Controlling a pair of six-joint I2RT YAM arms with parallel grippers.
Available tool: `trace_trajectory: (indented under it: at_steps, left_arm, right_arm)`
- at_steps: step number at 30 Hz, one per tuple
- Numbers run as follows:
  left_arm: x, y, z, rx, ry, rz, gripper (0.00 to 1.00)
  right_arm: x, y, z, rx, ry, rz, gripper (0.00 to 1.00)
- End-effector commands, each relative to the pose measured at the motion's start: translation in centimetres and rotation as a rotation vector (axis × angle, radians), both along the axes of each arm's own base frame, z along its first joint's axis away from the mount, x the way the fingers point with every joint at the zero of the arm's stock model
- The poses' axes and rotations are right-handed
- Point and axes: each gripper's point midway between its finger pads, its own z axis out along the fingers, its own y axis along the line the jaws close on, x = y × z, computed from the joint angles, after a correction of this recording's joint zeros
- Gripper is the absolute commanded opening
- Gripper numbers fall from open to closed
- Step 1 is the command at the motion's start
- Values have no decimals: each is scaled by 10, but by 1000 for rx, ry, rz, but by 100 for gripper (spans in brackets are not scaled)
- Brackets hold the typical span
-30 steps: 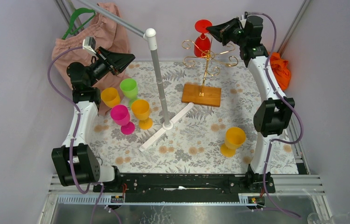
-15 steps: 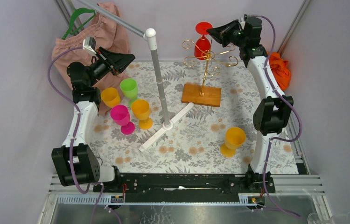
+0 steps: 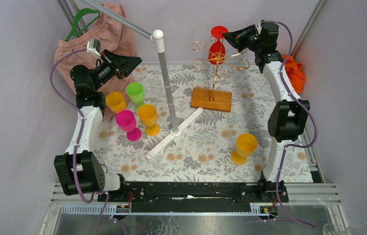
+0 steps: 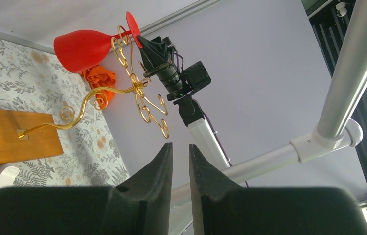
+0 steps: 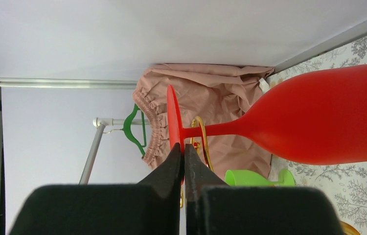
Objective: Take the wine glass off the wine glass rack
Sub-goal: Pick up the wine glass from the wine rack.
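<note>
**Right claw pinches red glass at the crown of the gold rack**

Far to the left of the wine glass rack (image 3: 215, 62), a pink garment (image 3: 110, 29) hangs from a green hanger (image 3: 80, 19). The left gripper (image 3: 138, 60) hovers well to the rack's left. Its fingers (image 4: 159, 171) are parted by only a narrow slit, with nothing between them. Below it, also left of the rack, stand a yellow goblet (image 3: 116, 102), a green goblet (image 3: 135, 92), a pink goblet (image 3: 126, 121) and an orange goblet (image 3: 148, 116).

Between these and the rack rises a white-and-grey pole stand (image 3: 167, 88) on a cross foot. The rack, gold scrolls on a thin post, stands on its wooden base (image 3: 211, 99) on the flower-patterned table (image 3: 206, 152).

The wine glass (image 3: 216, 51), red, hangs upside down at the rack's top, bowl below and foot above. In the right wrist view a gold curl lies against the stem just under the foot. Whether the stem sits inside that curl cannot be told.

The right gripper (image 3: 227, 35) reaches in from the rack's right. It is closed on the rim of the glass's foot, its fingertips (image 5: 169, 169) squeezed down to the thin disc.

An amber goblet (image 3: 244, 146) stands nearer than the rack and to its right. An orange cloth (image 3: 294, 71) lies by the wall, right of the rack.
</note>
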Motion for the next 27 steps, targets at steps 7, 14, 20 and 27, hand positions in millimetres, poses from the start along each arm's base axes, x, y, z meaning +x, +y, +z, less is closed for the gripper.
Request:
trace_trajectory:
  at_steps: [7,14,20,27]
  left_arm:
    - [0,2,-8,19,6,2,25]
    - [1,3,-8,19,8,5,25]
    - [1,3,-7,18,9,7,25]
    - [2,3,-9,19,15,10,25]
  right_arm:
    - [-34,0,48,24,-134,33,0]
    - [-49,1,60,13,-160,49,0]
    - [-55,3,61,-1,-163,63,0]
    - [-58,8,57,-20,-149,90,0]
